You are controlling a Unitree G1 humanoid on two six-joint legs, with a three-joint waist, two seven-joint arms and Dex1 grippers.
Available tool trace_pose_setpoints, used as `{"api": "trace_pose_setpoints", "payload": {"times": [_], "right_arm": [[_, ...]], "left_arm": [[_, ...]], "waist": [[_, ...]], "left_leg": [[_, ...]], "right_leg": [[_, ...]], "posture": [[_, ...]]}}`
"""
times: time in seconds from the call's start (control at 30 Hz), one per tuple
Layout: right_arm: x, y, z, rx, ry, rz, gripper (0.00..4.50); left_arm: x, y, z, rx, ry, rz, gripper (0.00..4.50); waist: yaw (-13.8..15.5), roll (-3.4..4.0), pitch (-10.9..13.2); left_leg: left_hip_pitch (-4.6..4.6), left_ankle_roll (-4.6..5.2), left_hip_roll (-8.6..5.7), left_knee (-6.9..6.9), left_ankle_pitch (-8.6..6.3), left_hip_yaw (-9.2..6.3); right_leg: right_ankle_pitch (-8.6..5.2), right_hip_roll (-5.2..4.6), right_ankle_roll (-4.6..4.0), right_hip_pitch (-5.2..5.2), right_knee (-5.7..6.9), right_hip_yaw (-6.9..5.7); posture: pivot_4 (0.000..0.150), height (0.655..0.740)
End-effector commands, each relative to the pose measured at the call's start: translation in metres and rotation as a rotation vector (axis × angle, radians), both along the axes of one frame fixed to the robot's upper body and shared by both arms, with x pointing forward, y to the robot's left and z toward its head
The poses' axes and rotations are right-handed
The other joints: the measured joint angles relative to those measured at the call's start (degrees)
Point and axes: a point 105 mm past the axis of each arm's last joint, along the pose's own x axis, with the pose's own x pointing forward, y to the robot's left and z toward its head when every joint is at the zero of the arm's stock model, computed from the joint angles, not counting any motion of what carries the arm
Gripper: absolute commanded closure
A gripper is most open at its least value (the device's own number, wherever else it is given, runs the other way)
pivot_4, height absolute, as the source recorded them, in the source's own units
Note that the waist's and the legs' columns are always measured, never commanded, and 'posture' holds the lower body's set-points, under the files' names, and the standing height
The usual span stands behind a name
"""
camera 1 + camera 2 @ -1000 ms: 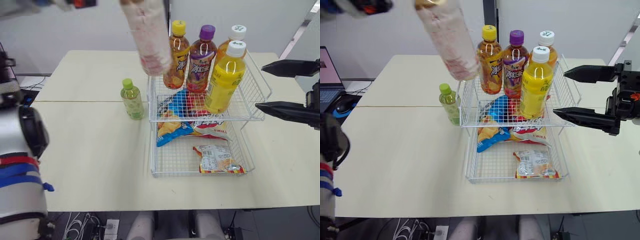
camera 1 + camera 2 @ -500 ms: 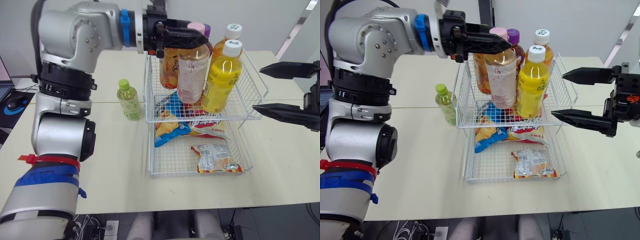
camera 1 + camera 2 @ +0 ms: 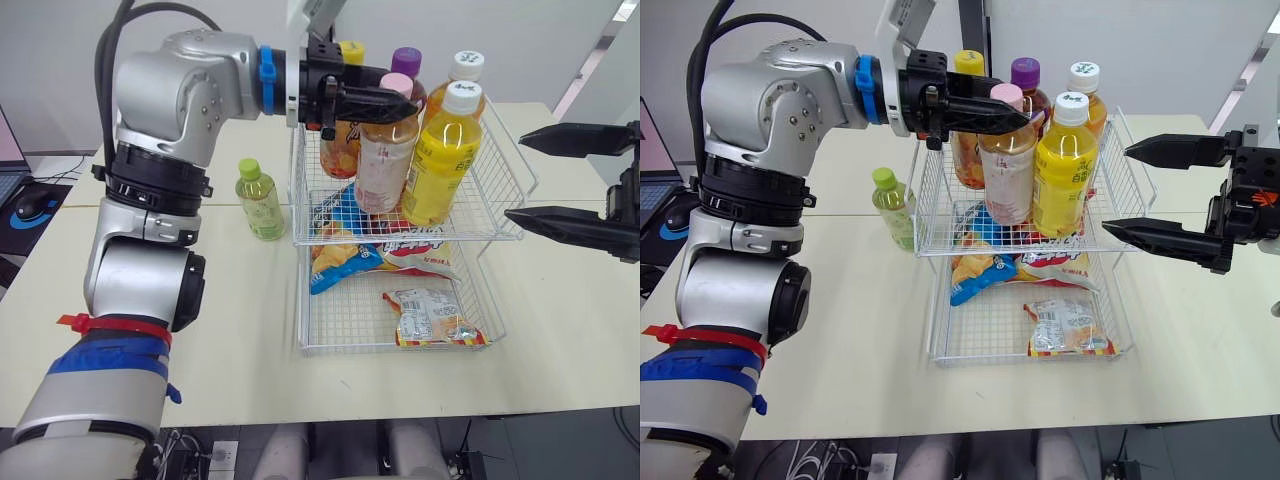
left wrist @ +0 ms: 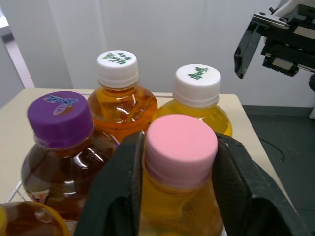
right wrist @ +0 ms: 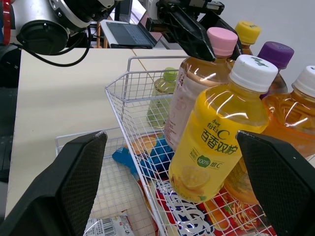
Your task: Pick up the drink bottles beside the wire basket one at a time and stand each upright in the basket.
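**Change since earlier frames.** One second ago the pink-capped bottle (image 3: 382,165) hung tilted high above the rear left corner of the wire basket (image 3: 470,238). Half a second ago it was inside the upper tier, held high. It now sits lower in that tier, near upright, just left of the yellow bottle (image 3: 445,160) and in front of the purple-capped bottle (image 3: 405,62) and yellow-capped bottle (image 3: 351,50). Whether its base rests on the mesh cannot be told. The right gripper, small green bottle and snack bags are unchanged.

**Left gripper** (image 3: 388,100). Reaches over the basket's left rim, its fingers closed on the neck of the pink-capped bottle below the cap.

**Right gripper** (image 3: 517,175). Just beside the basket's right side, fingers spread wide, holding nothing.

**Other items.**
- White-capped orange bottle (image 3: 467,65): upper tier, rear right.
- Small green bottle (image 3: 260,200): upright on the table (image 3: 200,330), just outside the basket's left wall.
- Snack bags (image 3: 435,318): lower tier.

**Writing.**
- Yellow bottle: Chinese characters ending in a capital C, plus a round "100%" mark.
- White caps: green print, unreadable.
- Pink-capped bottle: pale wrap, illegible.
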Motion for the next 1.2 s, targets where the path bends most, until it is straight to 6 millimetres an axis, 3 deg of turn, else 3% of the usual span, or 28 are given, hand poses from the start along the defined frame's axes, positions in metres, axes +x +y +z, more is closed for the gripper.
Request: {"api": "trace_pose_setpoints", "payload": {"times": [0.03,0.17,0.47,0.7,0.8,0.9,1.0,1.13,1.2], "right_arm": [[-0.003,-0.002,0.008,-0.003,-0.047,-0.012,0.0],[-0.003,-0.003,0.008,-0.005,-0.049,-0.019,0.0],[-0.001,-0.004,0.012,-0.019,-0.092,-0.036,0.0],[0.002,0.0,0.009,-0.023,-0.145,-0.029,0.0],[0.002,-0.001,0.006,-0.029,-0.107,-0.022,0.0],[0.003,0.002,0.001,-0.039,-0.071,-0.004,0.0],[0.004,0.005,0.001,-0.031,-0.069,0.015,0.0],[0.003,0.009,0.003,-0.019,-0.075,0.034,0.0],[0.005,0.014,0.001,-0.009,-0.084,0.056,0.0]], "left_arm": [[-0.013,0.001,0.024,-0.048,-0.035,-0.045,1.32],[-0.013,0.011,0.033,-0.065,-0.046,-0.026,0.05],[-0.037,0.045,0.056,-0.099,-0.094,-0.041,0.02],[-0.043,0.092,0.057,-0.102,-0.204,0.167,0.02],[-0.04,0.117,0.051,-0.101,-0.236,0.303,0.02],[-0.031,0.154,0.04,-0.128,-0.257,0.53,0.02],[-0.03,0.173,0.032,-0.141,-0.263,0.64,0.02],[-0.032,0.199,0.009,-0.13,-0.24,0.777,0.02],[-0.034,0.226,-0.026,-0.108,-0.191,0.902,0.02]], "waist": [[0.0,0.0,0.0],[-0.01,0.0,0.0],[-0.2,0.0,0.0],[-0.15,0.02,-0.01],[-0.15,0.02,-0.01],[-0.19,0.03,-0.01],[-0.08,0.02,-0.01],[-0.03,0.03,-0.01],[-0.03,0.07,-0.04]], "left_leg": [[0.0,0.0,0.0,0.0,0.0,0.0],[0.0,0.0,0.0,0.0,0.0,-0.01],[0.01,0.0,0.01,-0.01,0.0,-0.03],[0.09,-0.01,0.02,0.0,0.0,-0.24],[0.11,-0.01,0.03,0.01,0.01,-0.33],[0.11,-0.01,0.02,0.0,0.0,-0.34],[0.12,-0.01,0.04,0.0,0.01,-0.39],[0.11,-0.01,0.02,0.0,0.0,-0.37],[0.11,-0.01,0.02,-0.03,0.0,-0.37]], "right_leg": [[0.0,0.0,0.0,0.0,0.0,0.0],[0.0,0.0,0.0,0.0,0.0,-0.01],[0.0,0.0,0.0,-0.01,0.02,0.0],[0.0,0.01,0.0,0.04,0.03,0.03],[0.0,0.01,0.0,0.04,0.08,0.03],[0.0,0.0,0.0,0.04,0.06,0.04],[0.0,0.01,-0.01,0.04,0.06,0.01],[0.0,-0.02,-0.01,0.05,0.03,0.02],[0.01,-0.02,-0.02,0.05,0.01,0.02]], "posture": [[0.15,0.74],[0.15,0.74],[0.15,0.74],[0.15,0.74],[0.15,0.74],[0.15,0.74],[0.15,0.74],[0.15,0.74],[0.15,0.74]]}}
